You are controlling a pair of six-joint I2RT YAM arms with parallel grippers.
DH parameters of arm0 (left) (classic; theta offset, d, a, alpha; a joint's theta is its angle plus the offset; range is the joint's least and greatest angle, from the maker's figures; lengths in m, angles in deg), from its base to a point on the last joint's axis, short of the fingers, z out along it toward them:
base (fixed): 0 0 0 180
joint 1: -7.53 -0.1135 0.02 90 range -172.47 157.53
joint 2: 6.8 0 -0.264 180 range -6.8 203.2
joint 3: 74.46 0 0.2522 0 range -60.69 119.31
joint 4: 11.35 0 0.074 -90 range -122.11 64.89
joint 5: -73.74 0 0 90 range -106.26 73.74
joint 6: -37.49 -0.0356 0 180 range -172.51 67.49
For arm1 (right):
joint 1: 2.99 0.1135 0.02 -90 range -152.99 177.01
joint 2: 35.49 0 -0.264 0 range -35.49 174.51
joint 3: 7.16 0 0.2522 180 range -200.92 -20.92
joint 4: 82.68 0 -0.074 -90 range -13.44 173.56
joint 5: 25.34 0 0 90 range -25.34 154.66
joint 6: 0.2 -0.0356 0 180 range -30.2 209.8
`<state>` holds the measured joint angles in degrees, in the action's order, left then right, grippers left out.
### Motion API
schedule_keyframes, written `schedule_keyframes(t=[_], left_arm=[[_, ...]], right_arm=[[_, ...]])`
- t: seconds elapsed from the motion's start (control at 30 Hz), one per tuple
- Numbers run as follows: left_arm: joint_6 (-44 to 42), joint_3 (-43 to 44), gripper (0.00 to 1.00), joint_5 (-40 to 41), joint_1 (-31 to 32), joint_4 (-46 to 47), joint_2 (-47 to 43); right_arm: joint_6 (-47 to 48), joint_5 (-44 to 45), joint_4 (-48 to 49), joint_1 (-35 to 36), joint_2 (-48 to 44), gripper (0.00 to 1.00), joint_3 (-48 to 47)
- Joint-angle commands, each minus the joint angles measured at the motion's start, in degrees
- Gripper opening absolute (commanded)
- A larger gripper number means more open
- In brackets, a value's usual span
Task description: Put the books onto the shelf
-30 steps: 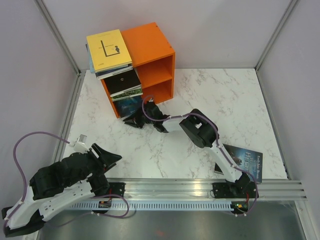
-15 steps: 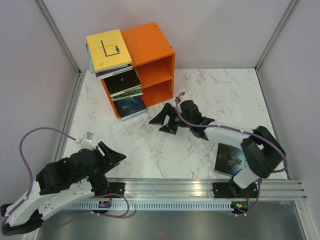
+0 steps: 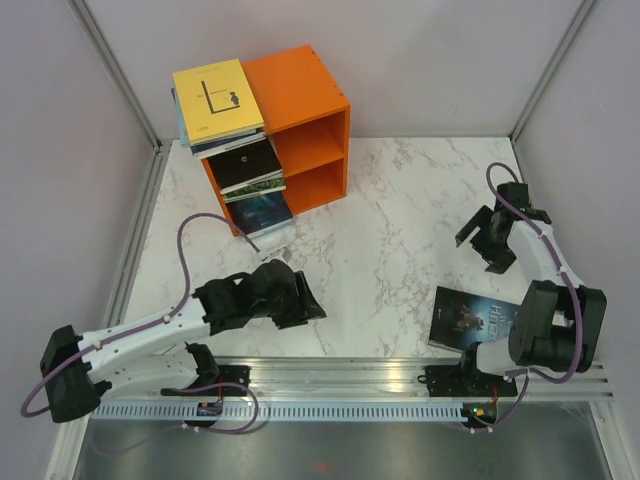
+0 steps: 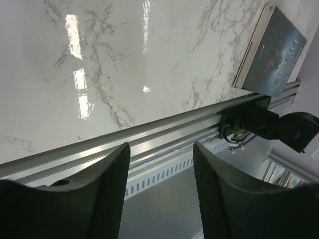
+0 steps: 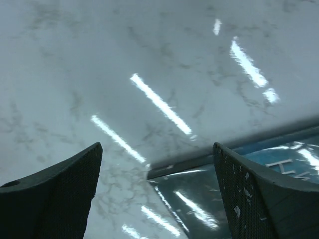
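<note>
The orange shelf (image 3: 305, 105) stands at the table's back left. A yellow book (image 3: 217, 98) tops a small stack at its left end. Below that a black book (image 3: 246, 165) and a teal-blue book (image 3: 263, 212) stick out of the two compartments. One dark book (image 3: 477, 320) lies flat at the front right, also seen as a dark book (image 4: 275, 50) and as a glossy cover (image 5: 239, 199). My right gripper (image 3: 484, 247) hangs open just behind it, right gripper (image 5: 157, 149) jaws wide over its corner. My left gripper (image 3: 303, 303) is open and empty near the front middle, left gripper (image 4: 160, 149) over the table.
An aluminium rail (image 3: 400, 375) runs along the table's near edge and carries both arm bases. Grey walls with metal posts close in the table on the left, back and right. The right arm's base (image 4: 264, 124) sits beside the lying book.
My right arm swung from the shelf's lower compartment to the right side and opened its jaws; the teal-blue book stayed at the shelf. My left arm reached out towards the table's front middle.
</note>
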<state>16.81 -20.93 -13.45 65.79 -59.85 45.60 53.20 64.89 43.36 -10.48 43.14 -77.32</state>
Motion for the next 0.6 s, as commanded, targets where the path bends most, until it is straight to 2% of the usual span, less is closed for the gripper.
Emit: schedule_keyframes(t=[0.0, 0.07, 0.1, 0.2, 0.4, 0.57], left_arm=[[-5.4, 3.1, 0.57, -7.2, 0.1, 12.0, 6.2], [-6.1, 4.3, 0.57, -8.7, 0.1, 13.4, 9.2], [-6.3, 4.6, 0.57, -9.6, 0.1, 13.6, 9.9], [-6.5, 4.6, 0.56, -10.6, 0.1, 14.3, 10.9], [-7.1, 2.9, 0.56, -12.5, 0.1, 14.4, 8.9], [-9.0, 3.2, 0.56, -14.0, 0.0, 13.6, 8.3]], right_arm=[[8.6, 8.2, -12.7, -5.0, 3.7, 0.94, -2.8], [9.8, 12.2, -13.2, -6.6, 4.9, 0.94, -3.3], [9.7, 18.6, -13.4, -7.2, 5.5, 0.94, -3.4], [8.7, 25.0, -13.3, -9.2, 7.5, 0.95, -4.0], [6.8, 25.5, -10.2, -23.4, 13.7, 0.94, -4.3], [3.5, 24.3, -6.8, -28.0, 15.5, 0.94, -1.0]])
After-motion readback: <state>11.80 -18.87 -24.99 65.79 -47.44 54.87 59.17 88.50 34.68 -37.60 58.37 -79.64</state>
